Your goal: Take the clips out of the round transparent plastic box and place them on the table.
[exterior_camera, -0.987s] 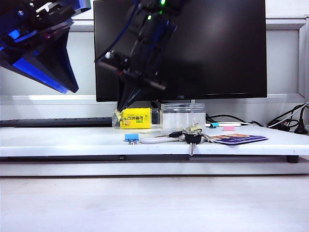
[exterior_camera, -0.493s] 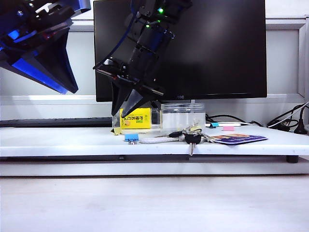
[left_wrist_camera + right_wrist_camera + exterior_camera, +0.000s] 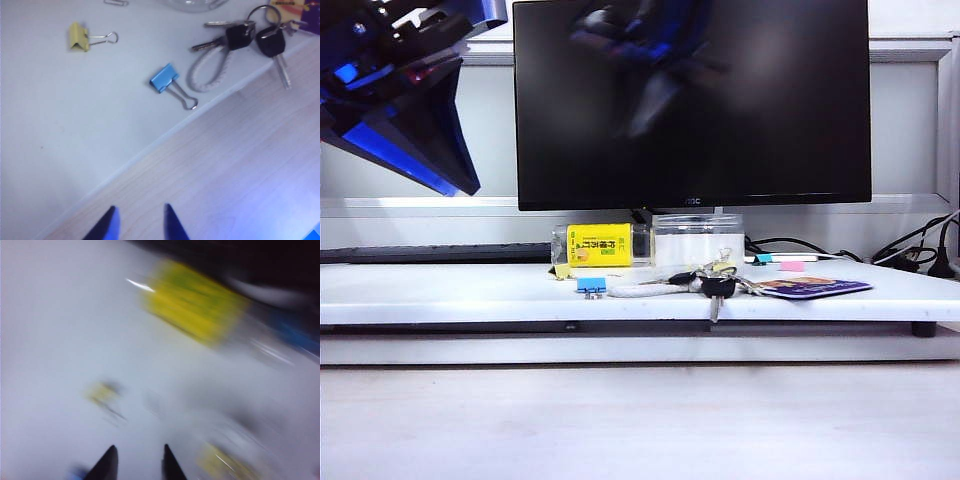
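Hovering: left gripper (image 3: 139,222) apart | right gripper (image 3: 136,462) apart, empty | clip (image 3: 78,37) on table (image 3: 60,110)

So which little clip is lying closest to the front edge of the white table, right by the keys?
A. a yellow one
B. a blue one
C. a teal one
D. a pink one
B: the blue binder clip lies beside the keys near the table edge, while the yellow clip sits farther back.
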`<action>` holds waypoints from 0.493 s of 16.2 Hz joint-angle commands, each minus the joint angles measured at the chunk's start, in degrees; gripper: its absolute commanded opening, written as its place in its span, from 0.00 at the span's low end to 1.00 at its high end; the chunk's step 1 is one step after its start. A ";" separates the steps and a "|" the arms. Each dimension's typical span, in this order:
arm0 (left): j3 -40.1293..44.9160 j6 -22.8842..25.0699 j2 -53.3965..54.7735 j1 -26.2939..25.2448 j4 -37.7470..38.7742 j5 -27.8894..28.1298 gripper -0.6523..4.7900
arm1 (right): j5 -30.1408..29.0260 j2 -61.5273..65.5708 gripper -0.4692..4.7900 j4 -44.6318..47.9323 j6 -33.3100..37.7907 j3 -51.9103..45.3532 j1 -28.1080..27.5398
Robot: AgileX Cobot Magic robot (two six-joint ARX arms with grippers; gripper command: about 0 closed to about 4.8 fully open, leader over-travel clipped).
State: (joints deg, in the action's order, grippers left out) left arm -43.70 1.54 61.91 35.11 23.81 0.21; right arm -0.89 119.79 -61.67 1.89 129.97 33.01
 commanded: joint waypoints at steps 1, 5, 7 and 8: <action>-0.28 0.13 -0.17 0.00 -0.70 -0.31 0.35 | 2.32 1.03 0.31 -6.43 0.02 -0.48 -1.60; -0.28 -0.04 -0.17 0.02 0.59 -0.44 0.35 | 6.03 5.29 0.31 -7.06 0.02 -0.46 -1.70; -0.28 -0.04 -0.17 0.02 1.68 -0.44 0.35 | 7.39 7.23 0.31 -7.50 0.04 -0.46 -2.19; -0.28 -0.04 -0.17 0.02 2.32 -0.44 0.35 | 7.50 8.22 0.31 -7.98 0.11 -0.48 -2.49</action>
State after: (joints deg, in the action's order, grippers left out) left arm -43.70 1.50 61.89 35.11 25.80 0.05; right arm 6.09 127.94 -69.38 1.89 129.23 30.76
